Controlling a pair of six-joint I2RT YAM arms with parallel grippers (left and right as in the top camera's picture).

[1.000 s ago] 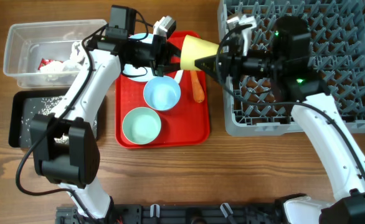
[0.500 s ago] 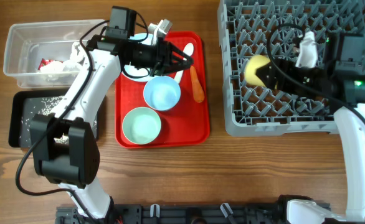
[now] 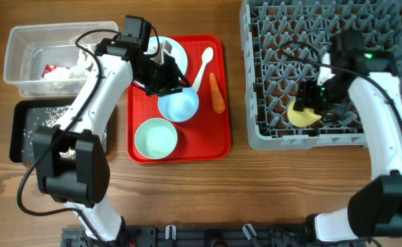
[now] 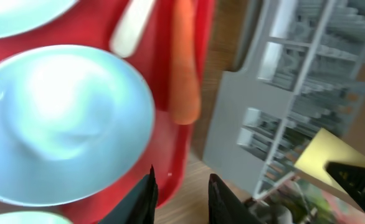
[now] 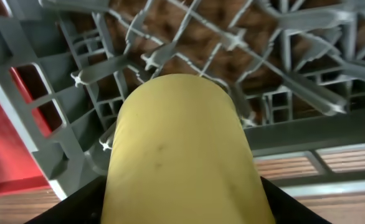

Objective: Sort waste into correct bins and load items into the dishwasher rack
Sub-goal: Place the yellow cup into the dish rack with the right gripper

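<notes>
Cup [image 3: 301, 116], yellow, is clamped between the right gripper's [image 3: 311, 97] fingers, down among the pegs near the rack's [image 3: 269, 41] front wall. Left gripper [image 4: 181, 194] hangs with fingers slightly parted and nothing between them, just above the blue bowl [image 3: 178, 104] on the red tray [image 3: 218, 147], where carrot [image 3: 217, 94], spoon [image 3: 202, 65], plate [image 3: 175, 49] and green bowl [image 3: 156, 137] also lie. Tub [image 3: 22, 41] with tissue [image 3: 67, 74] and wrapper [image 3: 49, 69], and black tray [image 3: 19, 134] with rice [image 3: 43, 118], stand on the wooden table [image 3: 256, 192] beside the red tray, away from the rack.
</notes>
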